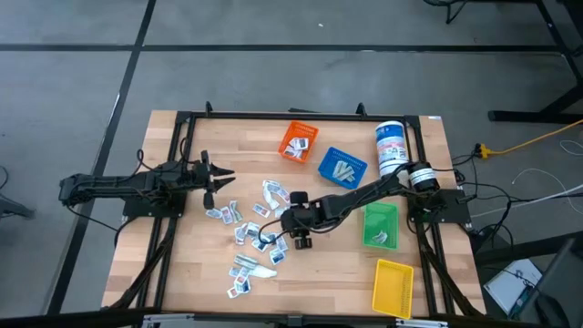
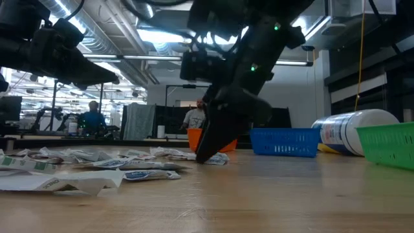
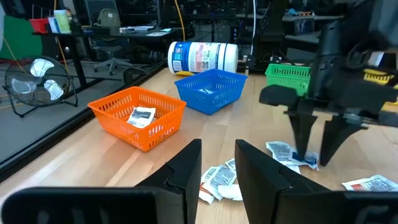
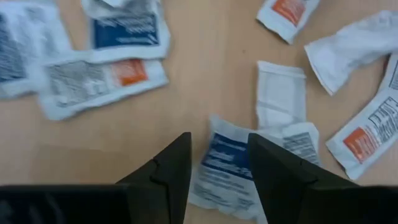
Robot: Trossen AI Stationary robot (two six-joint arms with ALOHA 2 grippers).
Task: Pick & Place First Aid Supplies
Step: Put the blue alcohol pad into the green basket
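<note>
Many small white first aid packets lie scattered flat on the wooden table's middle. My right gripper points down at a slant over them, open. In the right wrist view its fingers stand on either side of a blue-printed packet; the left wrist view shows the same packet under its tips. My left gripper is open and holds nothing, and it hovers above the table's left part. My right gripper comes at the blue-printed packet from above, pointing down, with one open finger at each side of it. The packet lies flat on the table. Whether the tips touch it, I cannot tell.
An orange bin and a blue bin stand toward the far edge, each with packets inside. A green bin with packets and a yellow bin stand at the right. A white canister lies far right.
</note>
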